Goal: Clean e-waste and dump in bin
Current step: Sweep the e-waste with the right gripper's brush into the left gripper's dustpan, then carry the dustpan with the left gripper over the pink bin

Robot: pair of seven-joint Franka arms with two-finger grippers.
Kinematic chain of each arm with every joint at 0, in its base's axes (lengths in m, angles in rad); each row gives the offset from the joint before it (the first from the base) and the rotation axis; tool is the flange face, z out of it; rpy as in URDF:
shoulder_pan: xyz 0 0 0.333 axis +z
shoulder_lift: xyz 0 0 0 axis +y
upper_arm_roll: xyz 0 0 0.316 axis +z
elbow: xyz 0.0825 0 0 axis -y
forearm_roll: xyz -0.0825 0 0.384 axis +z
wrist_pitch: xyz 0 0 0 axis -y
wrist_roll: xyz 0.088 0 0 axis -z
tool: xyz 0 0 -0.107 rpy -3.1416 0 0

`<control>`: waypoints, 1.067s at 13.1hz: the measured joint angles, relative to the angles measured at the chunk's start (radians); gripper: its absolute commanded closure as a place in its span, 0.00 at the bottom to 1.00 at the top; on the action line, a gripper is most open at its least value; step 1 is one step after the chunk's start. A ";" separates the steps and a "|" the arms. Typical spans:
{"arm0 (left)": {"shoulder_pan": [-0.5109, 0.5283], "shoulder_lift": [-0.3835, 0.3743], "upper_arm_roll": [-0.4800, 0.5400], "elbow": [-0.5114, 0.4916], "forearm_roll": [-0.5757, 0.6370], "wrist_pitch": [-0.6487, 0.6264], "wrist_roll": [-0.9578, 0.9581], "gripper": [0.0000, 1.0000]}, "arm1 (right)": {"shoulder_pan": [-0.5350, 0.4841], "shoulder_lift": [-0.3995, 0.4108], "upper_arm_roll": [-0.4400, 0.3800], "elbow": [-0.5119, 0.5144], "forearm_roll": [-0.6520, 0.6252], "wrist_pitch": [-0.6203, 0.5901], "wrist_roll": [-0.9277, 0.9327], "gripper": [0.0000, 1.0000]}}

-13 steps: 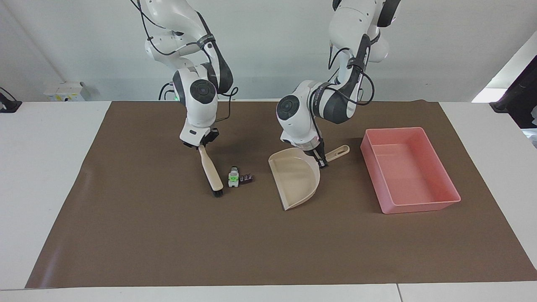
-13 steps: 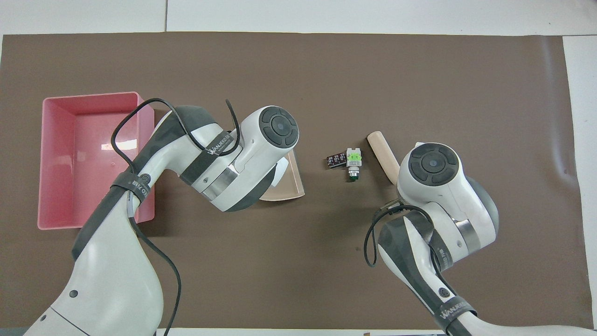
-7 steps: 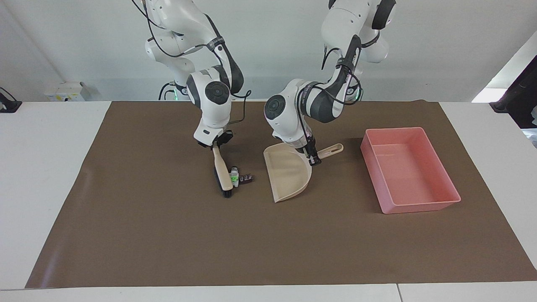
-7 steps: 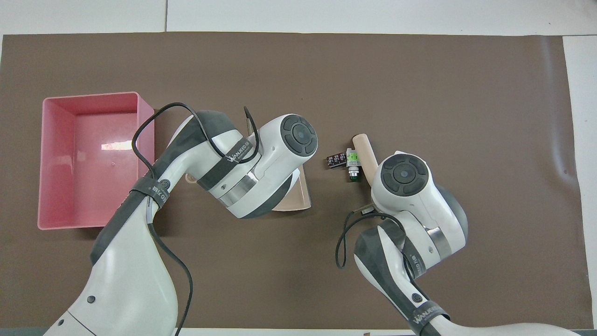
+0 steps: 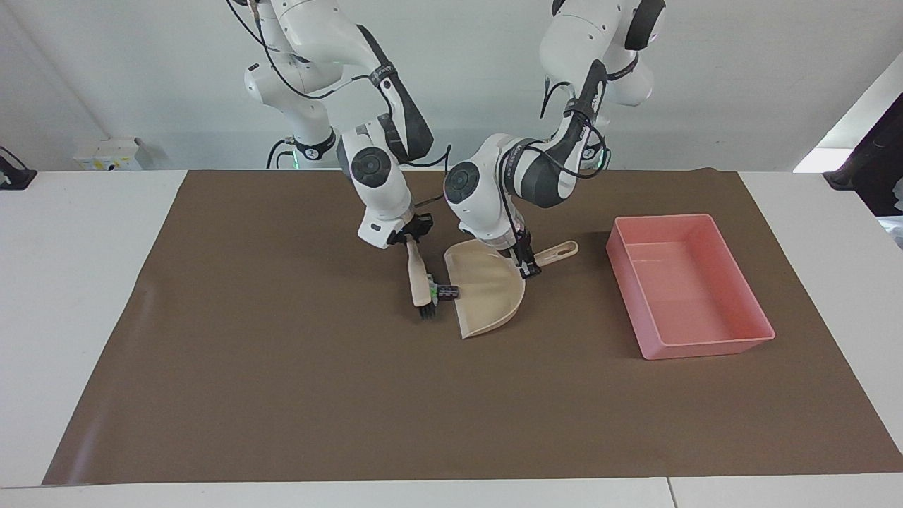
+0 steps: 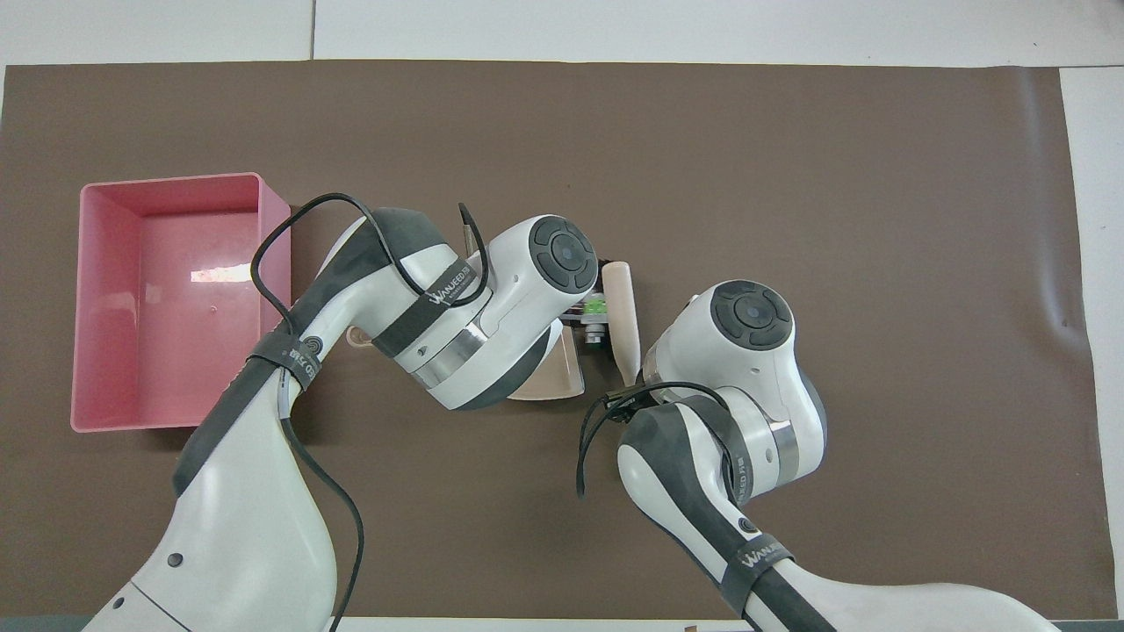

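My right gripper (image 5: 411, 238) is shut on the handle of a beige brush (image 5: 420, 276) (image 6: 622, 307), whose dark bristles rest on the mat. The e-waste (image 5: 445, 291) (image 6: 596, 310), a white-grey scrap with a green patch and a dark one, lies pressed between the bristles and the open lip of the beige dustpan (image 5: 488, 291) (image 6: 551, 379). My left gripper (image 5: 526, 267) is shut on the dustpan's handle (image 5: 561, 251). The pink bin (image 5: 664, 218) (image 6: 171, 180) stands beside the dustpan toward the left arm's end. In the overhead view both grippers are hidden under their wrists.
A brown mat (image 5: 282, 395) covers most of the white table (image 5: 77, 282). The bin holds nothing. A small white box (image 5: 113, 152) sits off the mat at the right arm's end, close to the robots.
The right gripper has swept the brush toward the left arm's end, pushing the e-waste across the mat up to the dustpan's lip. The dustpan shifted slightly toward the brush, then held still.
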 measured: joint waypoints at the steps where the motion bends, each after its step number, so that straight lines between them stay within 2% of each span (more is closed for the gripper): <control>1: 0.000 0.003 0.000 -0.001 0.000 0.000 0.000 1.00 | 0.006 0.013 0.003 0.015 0.087 0.002 -0.044 1.00; 3: 0.000 0.007 0.000 -0.003 0.000 0.002 0.000 1.00 | 0.028 0.031 0.010 0.053 0.175 0.002 -0.062 1.00; 7: 0.001 0.007 0.000 -0.020 0.000 0.035 0.007 1.00 | 0.048 0.038 0.012 0.083 0.197 0.002 -0.062 1.00; 9: 0.005 0.007 0.001 -0.041 0.000 0.067 0.009 1.00 | 0.047 0.034 0.008 0.086 0.176 0.001 -0.061 1.00; 11: 0.020 0.005 0.002 -0.052 -0.011 0.113 0.020 1.00 | 0.044 0.012 0.004 0.087 0.098 -0.020 -0.020 1.00; 14: 0.057 -0.046 0.004 -0.122 -0.031 0.261 0.022 1.00 | 0.028 -0.056 -0.001 0.090 0.055 -0.121 0.042 1.00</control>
